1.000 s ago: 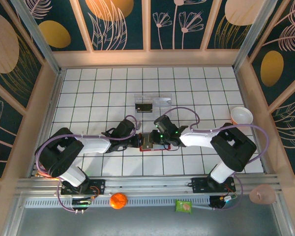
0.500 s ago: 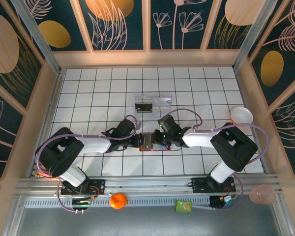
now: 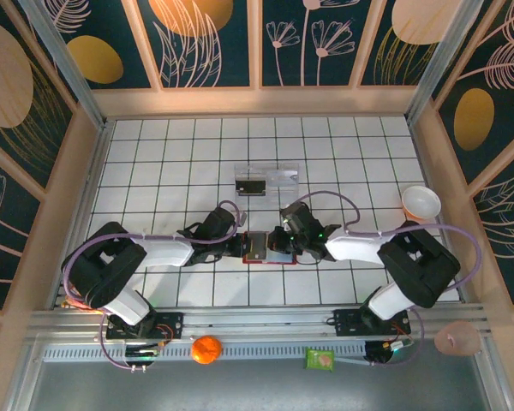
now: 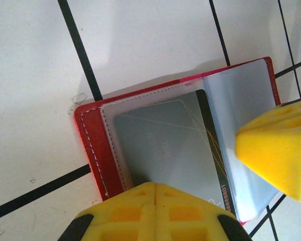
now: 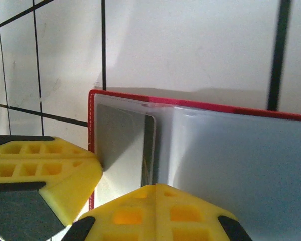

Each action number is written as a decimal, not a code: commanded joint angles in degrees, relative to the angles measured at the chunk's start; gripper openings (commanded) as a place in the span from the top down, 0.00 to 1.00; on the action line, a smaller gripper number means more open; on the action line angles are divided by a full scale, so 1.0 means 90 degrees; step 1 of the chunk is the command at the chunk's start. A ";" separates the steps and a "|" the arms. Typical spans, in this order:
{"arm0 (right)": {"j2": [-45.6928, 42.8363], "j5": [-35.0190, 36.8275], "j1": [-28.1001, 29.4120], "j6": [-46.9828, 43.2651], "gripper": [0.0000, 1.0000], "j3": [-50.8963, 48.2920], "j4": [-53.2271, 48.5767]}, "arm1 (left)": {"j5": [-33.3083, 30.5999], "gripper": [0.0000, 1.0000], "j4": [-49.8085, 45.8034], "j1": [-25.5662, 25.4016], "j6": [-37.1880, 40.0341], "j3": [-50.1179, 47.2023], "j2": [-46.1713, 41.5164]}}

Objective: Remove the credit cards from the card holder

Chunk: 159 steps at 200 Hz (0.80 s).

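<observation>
Open card holder [image 3: 259, 247] between closed left end effector [image 4: 154, 192] and closed right end effector [image 5: 155, 193]

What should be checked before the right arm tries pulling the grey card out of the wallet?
1. Wallet lies open: ok.
2. Left gripper shut, planted over the wallet's edge: ok.
3. Right gripper shut at the grey card's edge: ok.
4. Right gripper really pinching that card: cannot tell.
5. Grey card free of the wallet: not ok, it sits inside.
6. Tray has room beside the dark card: ok.
</observation>
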 commanded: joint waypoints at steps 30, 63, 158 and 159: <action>-0.0390 0.0083 -0.0045 -0.0263 0.98 -0.0085 -0.0272 | -0.0094 1.00 -0.0523 0.0024 0.0052 -0.0073 0.0140; -0.0106 -0.0837 -0.0038 -0.0396 0.82 0.0111 0.0110 | -0.0080 1.00 -0.0520 0.0024 0.0048 -0.0081 0.0177; 0.0340 -0.0610 -0.0083 -0.0220 0.82 0.0187 -0.0174 | -0.0056 1.00 -0.0491 0.0024 0.0031 -0.0079 0.0147; 0.0334 -0.0605 -0.0079 -0.0219 0.82 0.0188 -0.0184 | -0.0059 1.00 -0.0491 0.0025 0.0031 -0.0081 0.0145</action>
